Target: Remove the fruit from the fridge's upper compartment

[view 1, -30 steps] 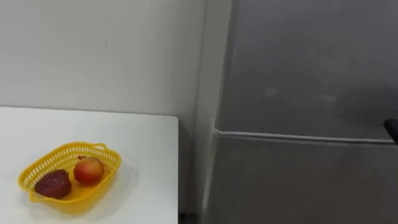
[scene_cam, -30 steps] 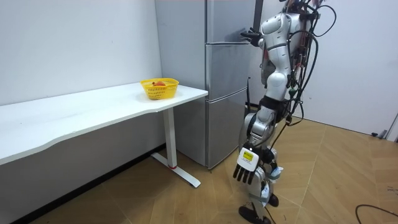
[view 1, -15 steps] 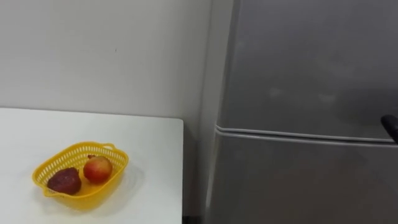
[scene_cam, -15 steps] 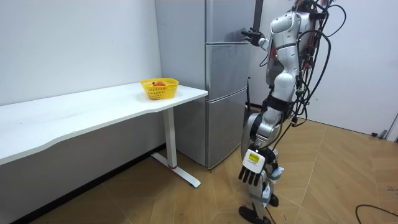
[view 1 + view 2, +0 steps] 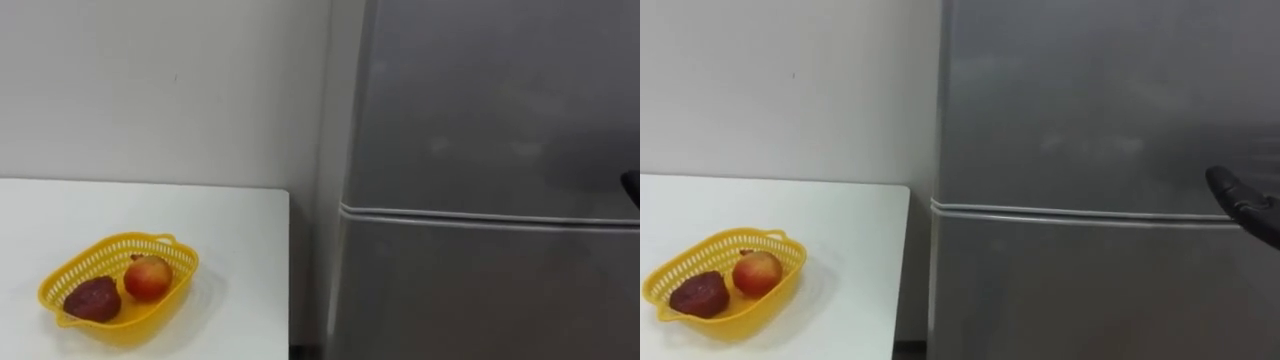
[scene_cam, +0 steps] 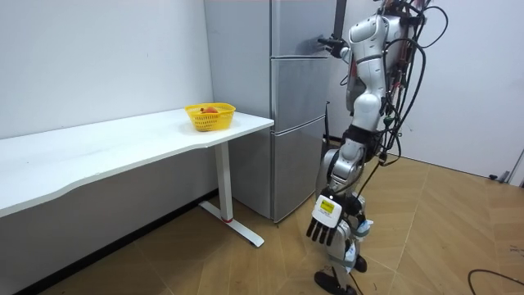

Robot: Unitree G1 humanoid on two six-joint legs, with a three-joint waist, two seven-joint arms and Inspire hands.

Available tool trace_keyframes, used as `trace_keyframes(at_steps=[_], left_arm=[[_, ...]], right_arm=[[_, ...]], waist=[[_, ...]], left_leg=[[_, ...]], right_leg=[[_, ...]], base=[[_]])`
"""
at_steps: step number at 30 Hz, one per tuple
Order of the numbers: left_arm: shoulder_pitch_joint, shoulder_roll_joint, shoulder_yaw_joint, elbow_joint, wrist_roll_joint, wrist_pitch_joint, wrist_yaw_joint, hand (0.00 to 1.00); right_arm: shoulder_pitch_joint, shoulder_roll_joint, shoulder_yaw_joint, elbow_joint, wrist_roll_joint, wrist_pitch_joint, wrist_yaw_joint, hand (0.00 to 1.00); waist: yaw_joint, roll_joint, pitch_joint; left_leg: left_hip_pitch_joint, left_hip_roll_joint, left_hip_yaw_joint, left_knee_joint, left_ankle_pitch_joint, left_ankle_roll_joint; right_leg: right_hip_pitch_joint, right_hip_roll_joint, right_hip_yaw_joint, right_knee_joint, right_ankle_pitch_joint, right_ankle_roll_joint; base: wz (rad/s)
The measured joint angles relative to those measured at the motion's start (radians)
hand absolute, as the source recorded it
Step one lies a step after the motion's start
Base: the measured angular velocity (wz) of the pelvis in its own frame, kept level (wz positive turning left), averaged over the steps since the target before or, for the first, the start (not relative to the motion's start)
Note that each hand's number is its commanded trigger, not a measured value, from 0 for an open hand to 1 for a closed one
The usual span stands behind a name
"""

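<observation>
The grey fridge stands shut before me, its upper door (image 5: pixel 1090 100) above a thin seam (image 5: pixel 480 218) and the lower door beneath. My right hand (image 5: pixel 1245 208) is raised at seam height by the door's right edge, its dark fingers stretched toward the door; whether they touch it I cannot tell. The room view has this hand (image 6: pixel 330 43) up at the top door (image 6: pixel 303 29). My left hand (image 6: pixel 325 221) hangs low beside my legs, fingers straight and holding nothing.
A white table (image 5: pixel 230 250) stands left of the fridge against the wall. A yellow basket (image 5: pixel 185 262) on it holds an apple (image 5: pixel 147 277) and a dark red fruit (image 5: pixel 92 299). A narrow gap separates table and fridge. Wooden floor lies behind me.
The eye view swung slightly left and back right as my upper body swayed. My right hand has stayed raised at the fridge door's right edge, and the door stays shut.
</observation>
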Motion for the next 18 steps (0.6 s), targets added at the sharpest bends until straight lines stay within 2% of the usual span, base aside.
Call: trace_keyframes(at_steps=[2,4,7,9,13,16,18], left_arm=[[0.001,0.002,0.000,0.000,-0.003,-0.001,0.012,0.00],[-0.003,0.002,0.001,-0.002,-0.001,-0.003,0.020,0.00],[-0.008,0.004,0.001,-0.008,0.000,-0.003,0.024,0.00],[-0.008,0.005,0.001,-0.015,0.002,0.004,0.030,0.00],[-0.015,0.005,0.002,-0.038,0.004,0.014,0.049,0.00],[-0.044,0.005,0.000,-0.046,0.001,0.021,0.066,0.00],[-0.054,0.005,0.000,-0.048,-0.001,0.029,0.066,0.00]], right_arm=[[0.016,-0.023,-0.026,-0.028,0.005,-0.024,-0.027,0.00],[0.046,-0.026,-0.081,-0.048,0.001,-0.041,-0.060,0.00],[0.081,-0.026,-0.129,-0.048,-0.004,-0.045,-0.102,0.00],[0.144,-0.026,-0.169,-0.046,-0.004,-0.045,-0.132,0.00],[0.223,-0.019,-0.184,0.025,-0.056,-0.047,-0.176,0.00],[0.296,0.013,-0.183,0.144,-0.125,-0.034,-0.216,0.00],[0.357,0.067,-0.180,0.209,-0.152,-0.024,-0.233,0.00]], waist=[[-0.004,0.000,-0.0004],[-0.008,-0.001,-0.0001],[-0.025,-0.002,0.0001],[-0.036,0.004,0.0013],[-0.056,0.019,0.0029],[-0.052,0.022,0.0059],[-0.049,0.034,0.0027]], left_leg=[[0.000,0.001,0.000,-0.004,0.000,0.000],[0.001,0.002,-0.001,-0.005,0.000,0.000],[0.000,0.002,0.000,-0.010,0.000,0.000],[0.001,0.004,0.006,-0.013,-0.001,-0.001],[0.002,0.006,0.012,-0.019,-0.001,-0.001],[0.016,0.011,0.033,-0.029,-0.001,-0.001],[0.020,0.012,0.042,-0.033,-0.001,-0.002]], right_leg=[[0.006,0.001,0.000,-0.013,0.000,0.000],[0.011,0.002,-0.001,-0.021,0.000,0.000],[0.013,0.002,-0.005,-0.029,0.000,0.000],[0.012,0.004,0.000,-0.032,0.000,0.000],[0.011,0.006,0.005,-0.035,0.000,0.000],[0.011,0.010,0.022,-0.032,0.000,0.000],[0.009,0.013,0.032,-0.032,0.000,0.000]], base=[[0.03],[0.06],[0.05],[-0.07],[-0.05],[-0.17],[-0.15]])
